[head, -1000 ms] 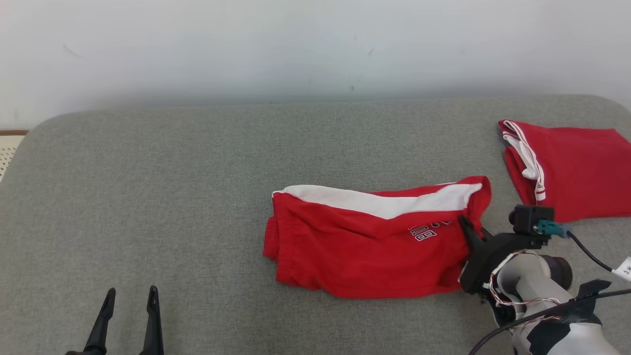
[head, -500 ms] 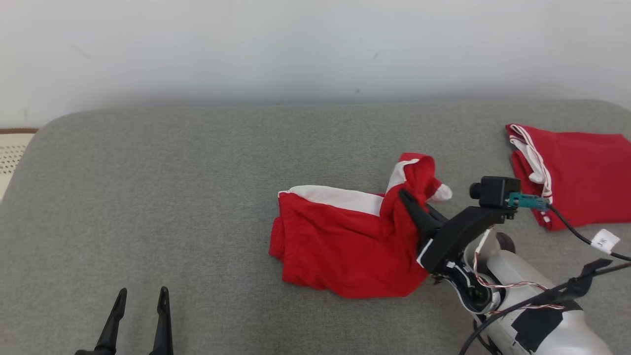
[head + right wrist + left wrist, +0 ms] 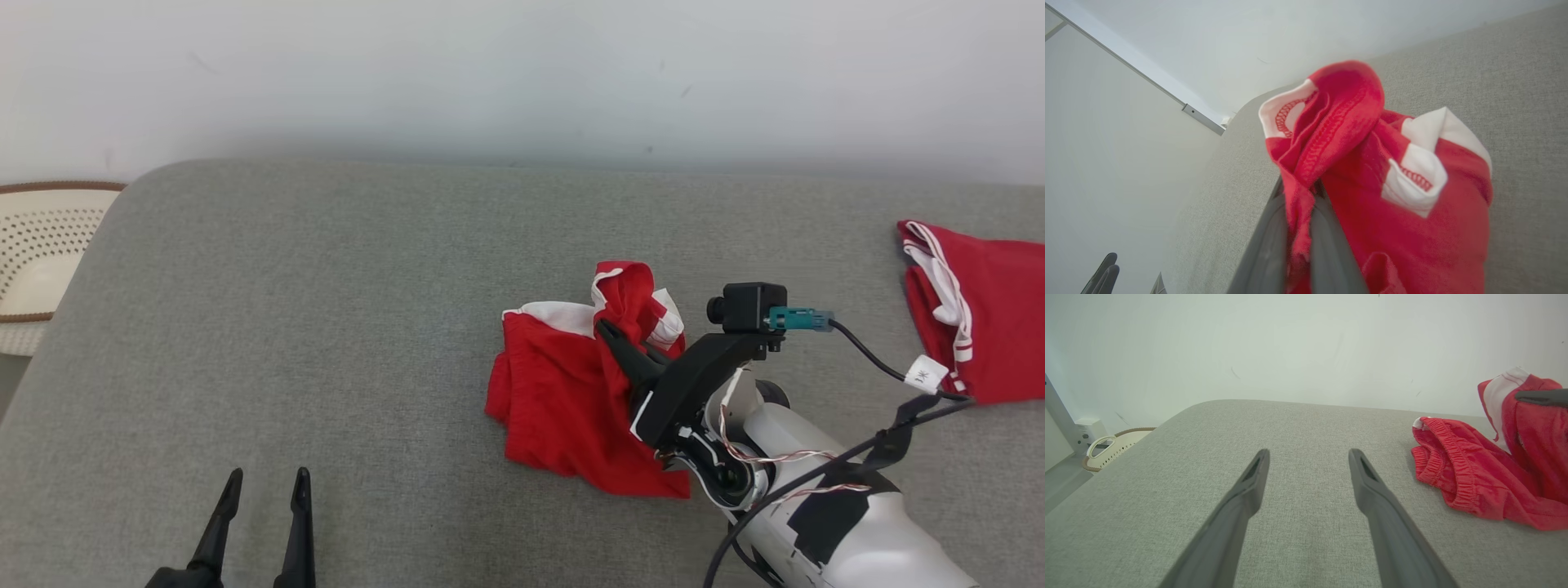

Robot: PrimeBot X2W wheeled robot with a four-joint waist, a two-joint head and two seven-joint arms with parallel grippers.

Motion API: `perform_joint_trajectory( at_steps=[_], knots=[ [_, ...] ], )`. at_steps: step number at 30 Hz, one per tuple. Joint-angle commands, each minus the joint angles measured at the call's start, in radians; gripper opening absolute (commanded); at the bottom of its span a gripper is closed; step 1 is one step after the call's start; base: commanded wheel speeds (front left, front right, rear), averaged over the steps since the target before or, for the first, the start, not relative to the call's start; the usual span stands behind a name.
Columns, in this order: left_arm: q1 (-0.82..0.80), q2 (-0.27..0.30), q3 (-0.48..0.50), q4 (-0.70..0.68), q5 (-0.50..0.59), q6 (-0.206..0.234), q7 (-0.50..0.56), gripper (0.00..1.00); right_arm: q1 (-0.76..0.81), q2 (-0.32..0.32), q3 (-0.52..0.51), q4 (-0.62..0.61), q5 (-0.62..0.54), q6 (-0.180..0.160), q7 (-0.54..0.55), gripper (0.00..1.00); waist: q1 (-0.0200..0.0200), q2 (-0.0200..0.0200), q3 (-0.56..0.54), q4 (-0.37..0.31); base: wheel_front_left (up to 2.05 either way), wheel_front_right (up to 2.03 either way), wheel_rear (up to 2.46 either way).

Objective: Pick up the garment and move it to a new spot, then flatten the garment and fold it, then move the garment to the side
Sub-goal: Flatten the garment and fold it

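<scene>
The garment (image 3: 555, 392), red with white panels, lies crumpled on the grey padded surface (image 3: 326, 286). Its right end is bunched up and raised off the surface. My right gripper (image 3: 608, 328) is shut on that raised fold. In the right wrist view the red cloth (image 3: 1372, 163) is pinched between the two dark fingers (image 3: 1265, 245) and drapes over them. My left gripper (image 3: 265, 478) hovers open at the lower left, well away from the garment, with nothing between its fingers (image 3: 1249, 486). The left wrist view shows the garment (image 3: 1470, 477) at its right side.
A second red garment with white striped trim (image 3: 988, 318) lies folded at the surface's right edge. A pale perforated basket (image 3: 41, 253) stands off the left end. A white wall runs behind. Bare grey surface stretches left of the garment.
My right gripper has lifted the garment's right end and carried it left, bunching the cloth over itself. The head camera has turned left, bringing the basket into view. The left gripper stays open.
</scene>
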Motion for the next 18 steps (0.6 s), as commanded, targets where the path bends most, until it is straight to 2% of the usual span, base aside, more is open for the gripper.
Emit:
perform_joint_trajectory(
  at_steps=[1,14,15,16,17,18],
  knots=[
    [-0.005,-0.001,-0.001,0.004,-0.008,0.004,-0.004,1.00,-0.014,0.008,0.006,0.009,0.002,0.000,0.000,0.00,0.0001,0.0000,0.006,0.011,0.00,0.00,0.00],
    [-0.042,-0.005,-0.045,0.027,-0.025,0.004,-0.004,1.00,-0.080,0.095,0.066,0.203,0.006,0.000,-0.036,0.00,0.0001,0.0000,0.034,0.057,0.00,0.00,0.00],
    [-0.044,-0.005,-0.046,0.030,-0.026,0.003,-0.004,1.00,-0.083,0.098,0.071,0.210,0.007,0.000,-0.041,0.16,0.0001,0.0000,0.035,0.058,0.00,0.00,0.00],
    [-0.046,-0.005,-0.046,0.032,-0.027,0.003,-0.004,1.00,-0.085,0.101,0.075,0.215,0.010,0.000,-0.047,0.44,0.0001,0.0000,0.036,0.059,0.00,0.00,0.00],
    [-0.047,-0.005,-0.046,0.033,-0.028,0.003,-0.004,1.00,-0.086,0.103,0.080,0.218,0.013,0.000,-0.052,0.98,0.0001,0.0000,0.036,0.059,0.00,0.00,0.00],
    [-0.048,-0.005,-0.045,0.036,-0.028,0.003,-0.004,1.00,-0.086,0.103,0.085,0.221,0.016,0.000,-0.058,1.00,0.0001,0.0000,0.035,0.059,0.00,0.00,0.00]
  ],
)
